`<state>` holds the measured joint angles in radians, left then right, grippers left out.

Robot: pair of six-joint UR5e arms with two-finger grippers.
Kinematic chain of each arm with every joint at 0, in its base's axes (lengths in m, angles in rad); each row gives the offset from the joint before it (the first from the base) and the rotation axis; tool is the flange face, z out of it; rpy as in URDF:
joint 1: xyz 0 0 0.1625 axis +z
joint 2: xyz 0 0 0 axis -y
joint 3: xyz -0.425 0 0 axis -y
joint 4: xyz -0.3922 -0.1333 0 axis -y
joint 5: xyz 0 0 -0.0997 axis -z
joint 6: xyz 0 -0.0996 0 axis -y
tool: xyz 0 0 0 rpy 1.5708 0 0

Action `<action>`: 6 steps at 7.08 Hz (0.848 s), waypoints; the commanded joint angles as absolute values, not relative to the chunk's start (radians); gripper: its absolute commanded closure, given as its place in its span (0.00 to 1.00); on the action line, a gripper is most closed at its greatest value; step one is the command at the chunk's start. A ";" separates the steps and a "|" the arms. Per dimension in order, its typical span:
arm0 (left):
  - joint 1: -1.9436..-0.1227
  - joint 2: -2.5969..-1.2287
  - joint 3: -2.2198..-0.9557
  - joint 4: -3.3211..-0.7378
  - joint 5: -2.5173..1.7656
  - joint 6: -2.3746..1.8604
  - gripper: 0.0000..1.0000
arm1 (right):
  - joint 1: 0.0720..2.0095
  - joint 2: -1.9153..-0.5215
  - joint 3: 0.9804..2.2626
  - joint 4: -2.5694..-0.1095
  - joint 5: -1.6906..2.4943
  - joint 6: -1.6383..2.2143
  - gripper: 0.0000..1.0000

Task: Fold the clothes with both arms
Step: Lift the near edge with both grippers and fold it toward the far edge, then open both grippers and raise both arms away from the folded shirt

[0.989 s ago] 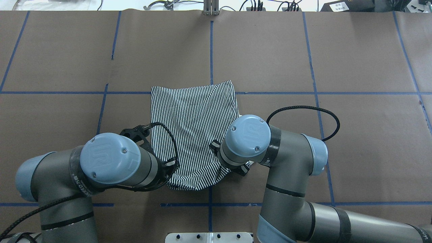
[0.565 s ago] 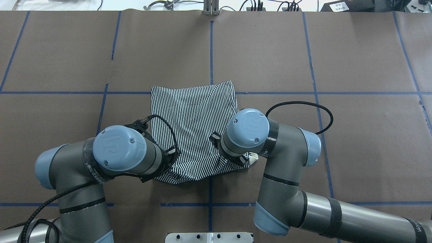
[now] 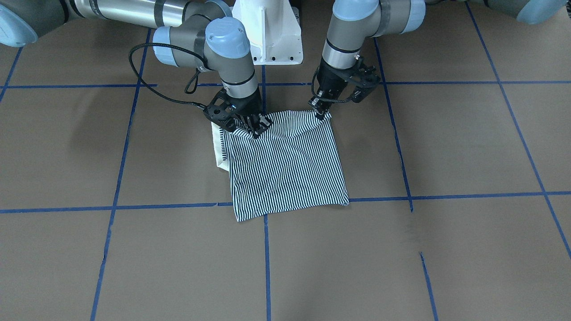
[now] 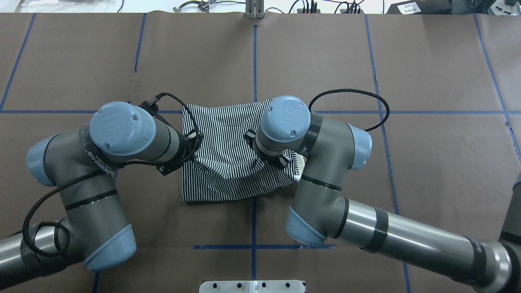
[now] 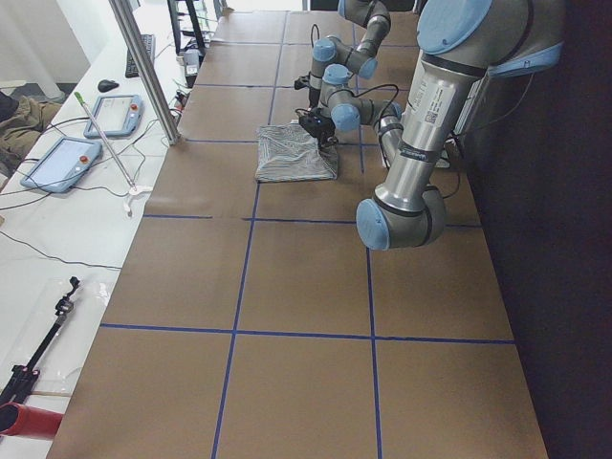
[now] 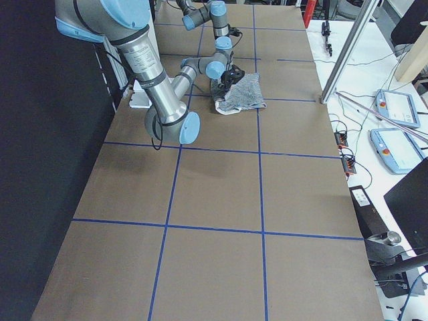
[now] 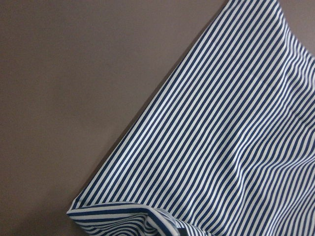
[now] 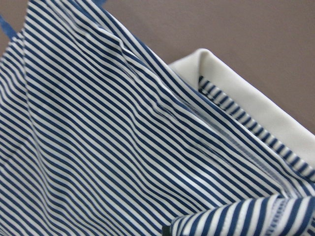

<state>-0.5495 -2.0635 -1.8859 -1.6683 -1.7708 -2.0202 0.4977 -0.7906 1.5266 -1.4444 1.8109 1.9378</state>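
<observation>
Shirt: soft striped knit, folded to rough square, smooth cream collar peeking out one side, lying mid-table. Left gripper pinched tight on lifted corner; right gripper clamped on other corner.

Half-folded striped polo shirt, edge lifted

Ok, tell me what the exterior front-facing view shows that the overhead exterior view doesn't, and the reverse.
Only front-facing: the fingertips of the left gripper and the right gripper, pinched on the polo shirt at its robot-side edge. Only overhead: the wrists cover those fingertips, but the held edge shows sagging between them above a flat lower layer; cables lie beyond the table. Both: the striped shirt, its cream collar on the right gripper's side, and the blue tape grid.
</observation>
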 commanded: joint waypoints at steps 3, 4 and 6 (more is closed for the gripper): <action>-0.759 -2.135 -1.504 -1.955 -1.773 -1.757 0.00 | 0.690 -0.598 1.054 -1.183 1.807 1.729 0.00; -0.759 -2.132 -1.497 -1.968 -1.775 -1.756 0.00 | 0.709 -0.601 1.052 -1.183 1.809 1.727 0.00; -0.759 -2.132 -1.508 -1.970 -1.776 -1.756 0.00 | 0.730 -0.601 1.063 -1.187 1.836 1.683 0.00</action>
